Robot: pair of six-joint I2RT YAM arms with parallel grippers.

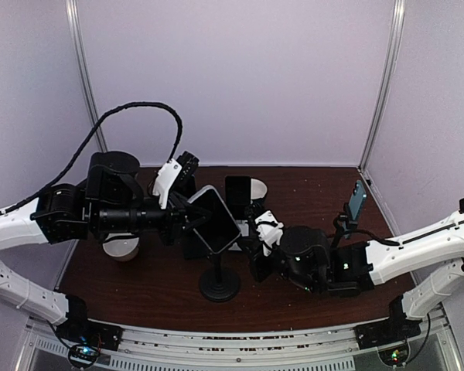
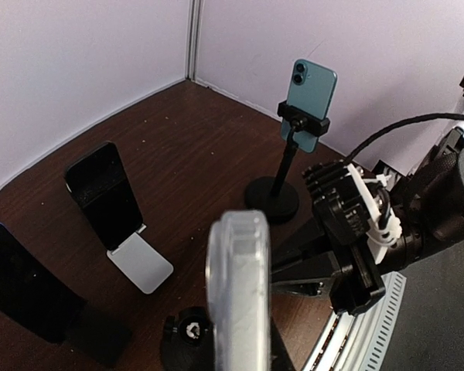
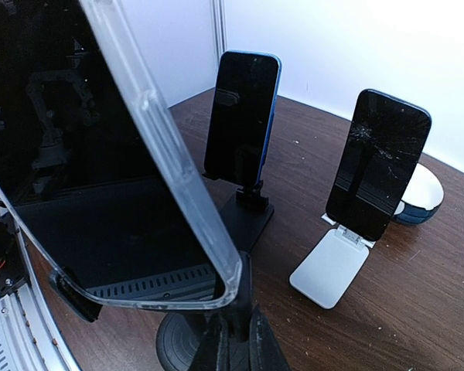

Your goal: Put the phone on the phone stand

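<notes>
My left gripper [image 1: 184,220] is pinched tight on the left edge of the phone [image 1: 214,220], which sits tilted atop the phone stand [image 1: 219,286]. My right gripper [image 1: 251,232] is closed just beside the right edge. Bare counter [image 1: 139,294] lies in front.

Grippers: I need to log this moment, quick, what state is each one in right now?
Left gripper: closed on the clear-cased phone.
Right gripper: closed; whether it grips anything cannot be told.
</notes>
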